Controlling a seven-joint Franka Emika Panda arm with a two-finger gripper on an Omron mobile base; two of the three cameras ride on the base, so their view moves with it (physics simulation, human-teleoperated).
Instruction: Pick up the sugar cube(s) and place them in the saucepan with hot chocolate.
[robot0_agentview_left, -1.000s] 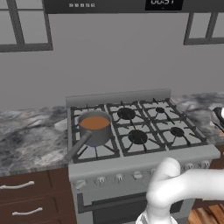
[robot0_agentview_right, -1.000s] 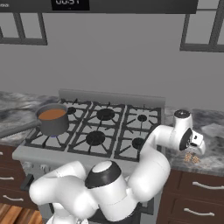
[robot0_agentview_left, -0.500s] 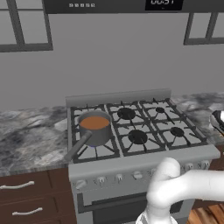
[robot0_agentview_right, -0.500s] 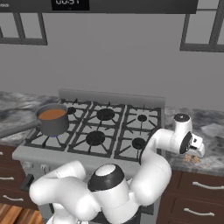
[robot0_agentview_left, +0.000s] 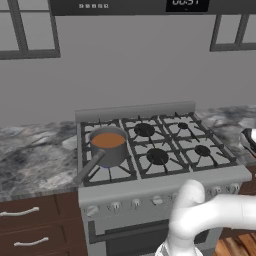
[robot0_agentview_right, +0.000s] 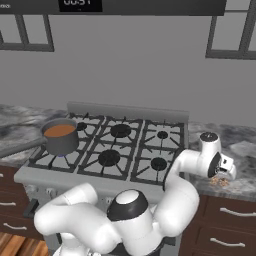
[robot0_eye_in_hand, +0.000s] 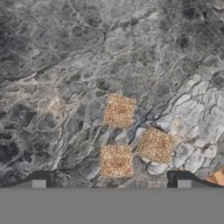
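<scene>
I have the end effector (robot0_agentview_right: 223, 175) over the marble counter (robot0_agentview_right: 240, 177) to the right of the stove (robot0_agentview_right: 110, 150), pointing down at the sugar cubes. Its jaws stand wide apart with nothing between them; in the hand view the two dark finger tips (robot0_eye_in_hand: 43, 180) sit at roughly 7 and 5 o'clock along the bottom.

Three sugar cubes lie on the counter beneath me. One (robot0_eye_in_hand: 120, 111) sits just above frame centre, another (robot0_eye_in_hand: 155, 145) at about 4 o'clock from it, and the third (robot0_eye_in_hand: 116, 161) at 6 o'clock, closest to the gap between the tips. They sit near each other but do not appear to touch.

The saucepan with hot chocolate (robot0_agentview_right: 60, 136) stands on the front-left burner, well apart from the cubes, at about 9 o'clock across the stove in the right base view.

I judge this the approach before the first pick. Next I should centre on one cube, descend, and close without nudging its neighbours.
</scene>
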